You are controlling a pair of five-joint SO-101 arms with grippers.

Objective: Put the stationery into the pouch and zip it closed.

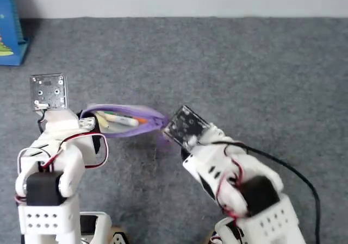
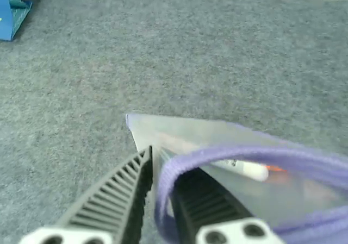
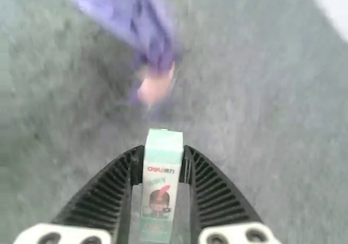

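A clear pouch with a purple zipper rim hangs open above the grey carpet between the two arms. My left gripper is shut on the purple rim at the pouch's left end. Inside the pouch lies a white marker with an orange part. My right gripper is shut on a small green and white eraser in its sleeve and hovers just short of the pouch's right end, where a pinkish zipper pull hangs. In the high view the right wrist sits next to that end.
A blue box stands at the far left edge by the wall. Grey carpet stretches open behind and to the right of the pouch. A black cable trails from the right arm.
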